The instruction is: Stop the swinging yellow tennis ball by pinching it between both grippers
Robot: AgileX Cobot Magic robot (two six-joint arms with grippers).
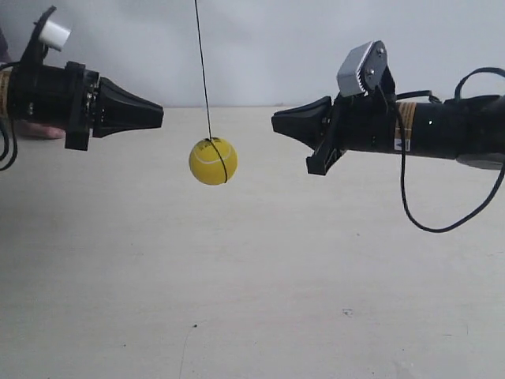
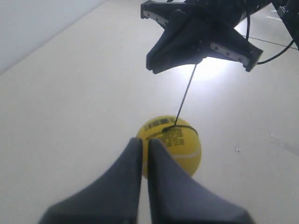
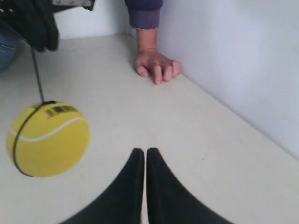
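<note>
The yellow tennis ball (image 1: 213, 161) hangs on a thin dark string (image 1: 202, 63) above the table, between the two grippers and a little below their tips. My left gripper (image 1: 162, 117) is the one at the exterior view's left. It is shut on nothing, and its tip is close to the ball but apart from it. My right gripper (image 1: 274, 122) points in from the other side, also shut and empty, with a wider gap to the ball. The left wrist view has the ball (image 2: 180, 144) just beyond the closed jaws (image 2: 145, 140). In the right wrist view the ball (image 3: 49, 140) is off to one side of the jaws (image 3: 142, 150).
A person's hand (image 3: 156, 65) rests on the pale table (image 1: 316, 276) by the white wall, behind the left arm. A black cable (image 1: 418, 213) loops down under the right arm.
</note>
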